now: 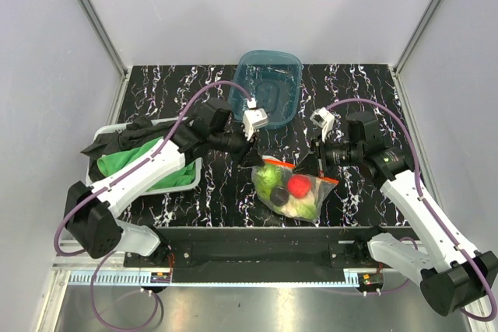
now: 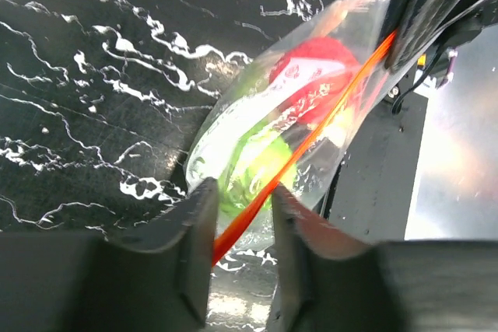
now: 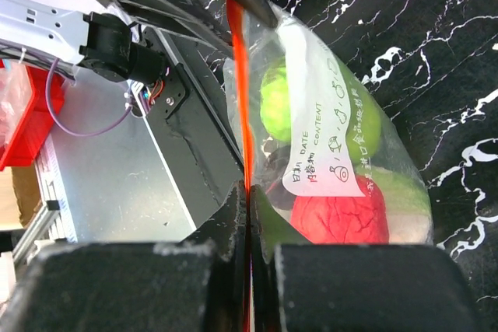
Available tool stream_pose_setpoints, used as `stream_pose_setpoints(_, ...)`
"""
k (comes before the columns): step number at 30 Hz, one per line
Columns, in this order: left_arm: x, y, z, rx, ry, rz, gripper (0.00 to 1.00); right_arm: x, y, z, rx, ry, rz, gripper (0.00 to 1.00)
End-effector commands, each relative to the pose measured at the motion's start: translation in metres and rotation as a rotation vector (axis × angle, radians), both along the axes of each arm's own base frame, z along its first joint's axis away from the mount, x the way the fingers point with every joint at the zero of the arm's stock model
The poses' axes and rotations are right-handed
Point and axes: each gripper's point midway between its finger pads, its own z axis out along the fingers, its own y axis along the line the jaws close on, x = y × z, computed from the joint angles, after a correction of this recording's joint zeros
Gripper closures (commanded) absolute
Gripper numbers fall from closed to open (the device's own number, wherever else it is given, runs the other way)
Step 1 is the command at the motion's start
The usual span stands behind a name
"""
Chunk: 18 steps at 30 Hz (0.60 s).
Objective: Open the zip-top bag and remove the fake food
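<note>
Orange-red zip strip (image 2: pixel 311 141) runs between the two fingers of the left gripper (image 2: pixel 237 200), whose jaws stand apart on either side of it; whether they touch the plastic cannot be told. At the strip's other end the right gripper (image 3: pixel 247 192) is clamped tight on the same edge, with no gap between its fingers. The zip-top bag (image 1: pixel 292 188) hangs between the two grippers and sags below them toward the black marbled table (image 1: pixel 218 200). The fake food (image 1: pixel 299 185) sits inside the bag, below the strip: a red piece (image 3: pixel 338 219), a green round piece (image 3: pixel 276 103) and a dark piece (image 1: pixel 278 198). A white label (image 3: pixel 323 153) shows on the bag's side. A teal tub (image 1: pixel 270 83) stands beyond the left gripper.
</note>
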Motion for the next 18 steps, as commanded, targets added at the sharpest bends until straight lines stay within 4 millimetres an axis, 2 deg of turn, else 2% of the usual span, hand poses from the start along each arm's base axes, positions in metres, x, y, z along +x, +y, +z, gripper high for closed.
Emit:
stream_pose_setpoints(1, -0.003, -0.011, 0.022, -0.053, -0.031, -0.072, 0.79, 0.004, 0.003, 0.027, 0.052, -0.056, -0.019, 1.00)
stream_pose_setpoints(3, -0.005, -0.013, 0.029, -0.060, -0.029, -0.077, 0.93, 0.006, 0.002, 0.027, 0.044, -0.050, -0.045, 1.00)
stream_pose_setpoints(4, -0.006, -0.013, 0.032, -0.060, -0.028, -0.074, 1.00, 0.007, -0.001, 0.029, 0.031, -0.046, -0.061, 0.90)
stream_pose_setpoints(6, -0.010, -0.014, 0.040, -0.061, -0.022, -0.067, 1.00, 0.014, -0.008, 0.024, -0.026, -0.026, -0.122, 0.69)
stream_pose_setpoints(7, -0.010, -0.016, 0.048, -0.072, -0.027, -0.065, 1.00, 0.017, -0.009, 0.030, -0.032, -0.037, -0.128, 0.59)
stream_pose_setpoints(10, -0.016, -0.019, 0.063, -0.096, -0.019, -0.067, 1.00, 0.015, -0.008, 0.035, -0.053, -0.055, -0.078, 0.45)
stream_pose_setpoints(13, -0.024, -0.024, 0.065, -0.094, -0.004, -0.082, 1.00, 0.019, -0.007, 0.039, -0.063, -0.103, -0.046, 0.37)
stream_pose_setpoints(18, -0.040, -0.035, 0.070, -0.081, 0.053, -0.113, 1.00, 0.021, 0.005, 0.044, -0.025, -0.083, 0.005, 0.34)
